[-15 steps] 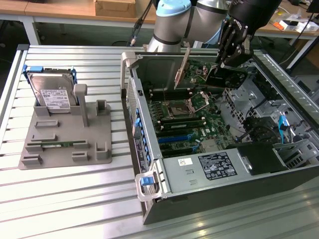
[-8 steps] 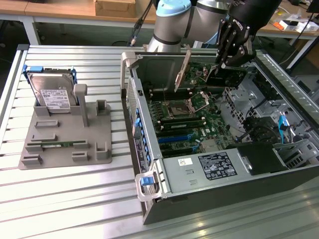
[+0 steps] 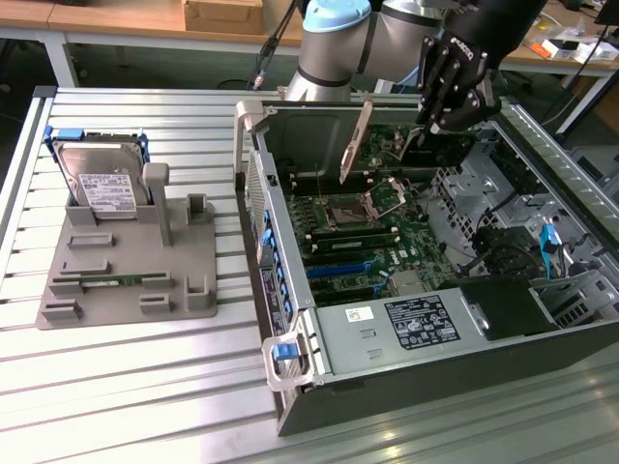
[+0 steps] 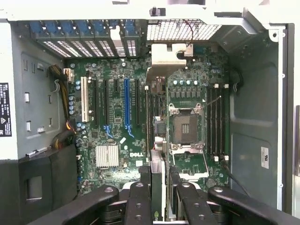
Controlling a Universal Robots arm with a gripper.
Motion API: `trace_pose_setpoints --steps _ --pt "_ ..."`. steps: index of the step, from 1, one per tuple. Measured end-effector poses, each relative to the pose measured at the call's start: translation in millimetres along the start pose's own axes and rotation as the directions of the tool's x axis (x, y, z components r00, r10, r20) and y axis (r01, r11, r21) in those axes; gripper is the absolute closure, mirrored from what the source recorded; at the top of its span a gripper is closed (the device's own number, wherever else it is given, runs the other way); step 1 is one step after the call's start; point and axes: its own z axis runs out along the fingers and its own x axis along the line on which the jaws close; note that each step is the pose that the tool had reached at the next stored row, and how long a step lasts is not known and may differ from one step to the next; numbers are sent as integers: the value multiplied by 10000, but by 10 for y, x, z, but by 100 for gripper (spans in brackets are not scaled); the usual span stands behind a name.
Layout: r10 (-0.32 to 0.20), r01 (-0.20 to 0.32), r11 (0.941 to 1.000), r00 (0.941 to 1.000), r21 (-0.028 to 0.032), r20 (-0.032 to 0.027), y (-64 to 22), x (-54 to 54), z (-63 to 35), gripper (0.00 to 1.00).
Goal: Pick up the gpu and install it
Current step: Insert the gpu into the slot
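My black gripper (image 3: pixel 440 126) hangs over the back part of the open computer case (image 3: pixel 290 319) and is shut on the gpu (image 3: pixel 411 147). The gpu is a thin dark card, held on edge and tilted above the green motherboard (image 3: pixel 387 242), with its silver end bracket (image 3: pixel 356 140) pointing toward the case's rear wall. In the wrist view the gpu (image 4: pixel 158 154) runs edge-on between the two black fingers (image 4: pixel 140 197), with its bracket (image 4: pixel 165 58) at the far end. It hovers between the blue expansion slot (image 4: pixel 126 103) and the processor socket (image 4: pixel 185 129).
A grey holder (image 3: pixel 126 280) on the slatted table at the exterior view's left carries a silver hard drive (image 3: pixel 97 179) in a blue frame and a narrow green memory stick (image 3: pixel 111 280). Inside the case are the power supply (image 3: pixel 416 324), drive cages (image 3: pixel 522 222) and cables (image 4: pixel 63 93).
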Motion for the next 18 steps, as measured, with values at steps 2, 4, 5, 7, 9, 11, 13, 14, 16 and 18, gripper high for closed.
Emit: trace_pose_setpoints --steps 2,4,5,7,9,11,13,14,16,18 --pt "-206 206 9998 9998 -5 -7 0 0 0 74" --pt "-413 413 9991 9991 -11 -14 0 0 1 74" --pt "-486 486 9988 9988 -13 -16 0 0 1 74" --pt "-584 584 9983 9983 -16 -20 -2 0 1 74" --pt "-584 584 9983 9983 -16 -19 -2 0 1 74" --pt "-593 593 9982 9982 -16 -19 -3 0 5 74" --pt "-597 597 9982 9982 -16 -19 -4 2 34 74" --pt "-597 597 9982 9982 -16 -19 -4 2 43 74" --pt "-600 600 9982 9982 -16 -19 -5 3 73 74" --pt "-605 605 9982 9982 -16 -20 -6 4 92 74"
